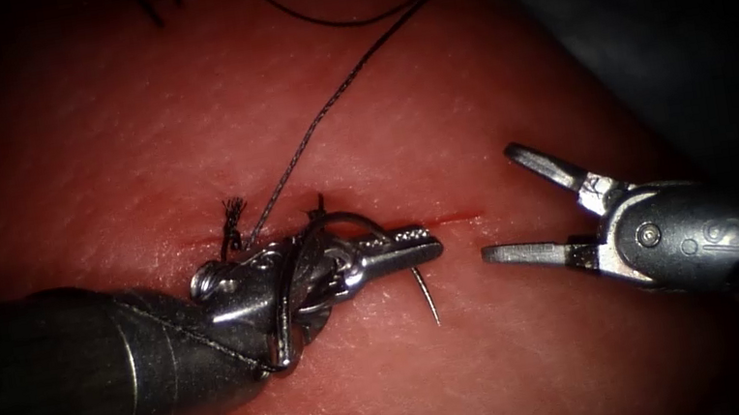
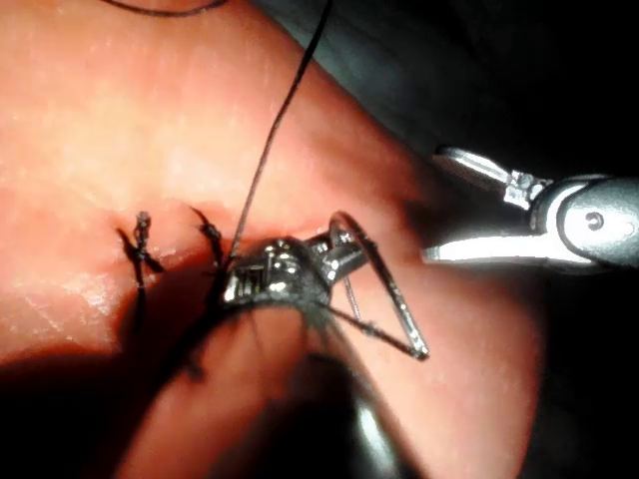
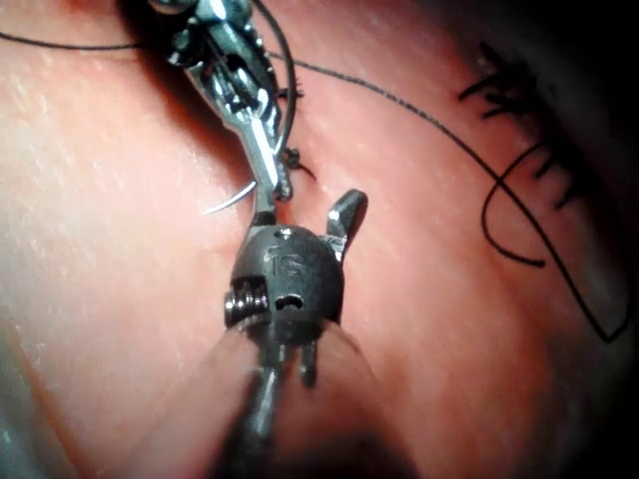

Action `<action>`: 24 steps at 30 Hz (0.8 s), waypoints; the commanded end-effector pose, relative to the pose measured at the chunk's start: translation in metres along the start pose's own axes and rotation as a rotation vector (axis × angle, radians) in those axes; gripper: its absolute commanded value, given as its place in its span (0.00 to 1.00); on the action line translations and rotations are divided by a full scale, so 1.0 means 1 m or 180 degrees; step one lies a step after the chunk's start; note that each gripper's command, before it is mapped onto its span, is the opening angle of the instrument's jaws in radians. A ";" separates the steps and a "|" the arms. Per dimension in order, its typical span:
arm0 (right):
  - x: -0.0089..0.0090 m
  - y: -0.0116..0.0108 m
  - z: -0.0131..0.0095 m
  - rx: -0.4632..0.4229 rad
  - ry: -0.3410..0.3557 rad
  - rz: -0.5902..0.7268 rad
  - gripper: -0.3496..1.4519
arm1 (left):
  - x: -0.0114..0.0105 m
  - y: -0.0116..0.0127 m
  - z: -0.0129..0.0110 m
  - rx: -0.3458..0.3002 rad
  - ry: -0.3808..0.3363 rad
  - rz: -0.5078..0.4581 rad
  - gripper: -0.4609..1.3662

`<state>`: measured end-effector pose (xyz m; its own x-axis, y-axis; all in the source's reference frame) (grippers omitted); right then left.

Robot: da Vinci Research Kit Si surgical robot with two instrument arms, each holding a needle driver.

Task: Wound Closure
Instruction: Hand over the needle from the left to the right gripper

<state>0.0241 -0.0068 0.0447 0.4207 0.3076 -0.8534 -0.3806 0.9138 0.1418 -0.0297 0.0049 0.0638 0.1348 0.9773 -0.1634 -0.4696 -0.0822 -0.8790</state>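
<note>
The curved steel needle (image 1: 402,261) sits in the shut jaws of the left arm's tool (image 1: 396,250), gripped about a third of the way back from its tip, with its pointed end hanging free just below the jaws and clear of the tissue. The reddish pork-belly tissue (image 1: 532,379) carries a thin horizontal cut (image 1: 454,218). The needle lies over the cut's middle, beside a knotted stitch with frayed cut ends (image 1: 233,213) on the cut's left part. The dark braided thread (image 1: 326,111) runs from the stitch area up toward the tissue's far edge.

The right arm's tool (image 1: 499,208) hovers just right of the needle, jaws spread wide and holding nothing (well placed to receive).

For good handling, judged from this posture:
- Keep the grip square across the needle so that it cannot swivel.
- Keep the thread slack and away from both wrists.
</note>
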 end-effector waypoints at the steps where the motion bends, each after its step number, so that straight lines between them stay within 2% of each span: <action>1: 0.0000 -0.0002 0.0001 0.0095 0.0054 0.0001 0.92 | 0.0000 -0.0001 0.0001 0.0012 -0.0036 0.0010 0.06; 4: 0.0009 -0.0007 0.0006 0.0202 0.0131 -0.0042 0.92 | 0.0000 0.0000 0.0003 0.0079 -0.0167 0.0064 0.06; 8: 0.0016 -0.0013 0.0020 0.0363 0.0118 -0.0155 0.90 | -0.0002 0.0001 0.0003 0.0192 -0.0340 0.0216 0.06; 13: 0.0027 -0.0017 0.0036 0.0432 0.0177 -0.0226 0.90 | -0.0002 0.0002 0.0004 0.0375 -0.0501 0.0403 0.06; 20: 0.0040 -0.0025 0.0052 0.0554 0.0213 -0.0338 0.90 | -0.0003 0.0004 0.0004 0.0545 -0.0587 0.0576 0.06; 24: 0.0041 -0.0026 0.0053 0.0576 0.0242 -0.0395 0.89 | -0.0003 0.0004 0.0004 0.0580 -0.0608 0.0622 0.06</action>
<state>0.0313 -0.0066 0.0434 0.3895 0.1741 -0.9044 -0.1790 0.9775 0.1111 -0.0303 0.0046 0.0636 -0.1329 0.9670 -0.2175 -0.6243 -0.2521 -0.7394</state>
